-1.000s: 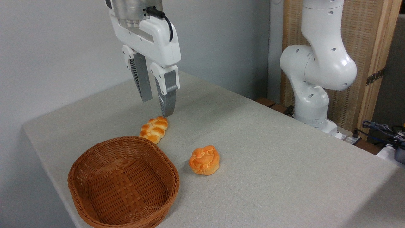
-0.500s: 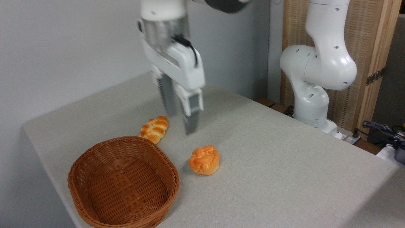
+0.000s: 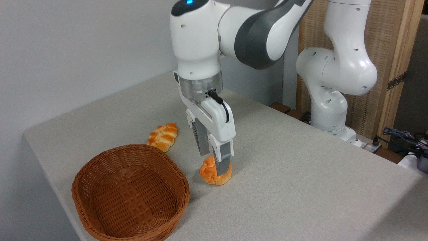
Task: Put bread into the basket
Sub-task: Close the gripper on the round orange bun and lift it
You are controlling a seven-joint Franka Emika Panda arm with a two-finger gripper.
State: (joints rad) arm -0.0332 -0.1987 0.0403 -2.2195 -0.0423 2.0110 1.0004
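Observation:
The round knotted bun (image 3: 207, 172), glossy orange-golden, lies on the grey table just right of the basket. My gripper (image 3: 213, 164) is open and lowered over it, pointing down. One grey finger (image 3: 223, 162) stands in front of the bun and hides part of it. The other finger (image 3: 201, 142) is behind it on the far side. Whether the fingers touch the bun I cannot tell. The brown woven wicker basket (image 3: 182, 195) sits at the front left of the table, with nothing inside.
A slimmer braided loaf (image 3: 163, 136) lies behind the basket, left of my gripper. The arm's white base (image 3: 329, 110) stands at the table's far right, with cables (image 3: 401, 137) beyond it. The table's left edge runs close to the basket.
My gripper has travelled from above the braided loaf to the right and down, and now straddles the round bun. The bun, loaf and basket have stayed put.

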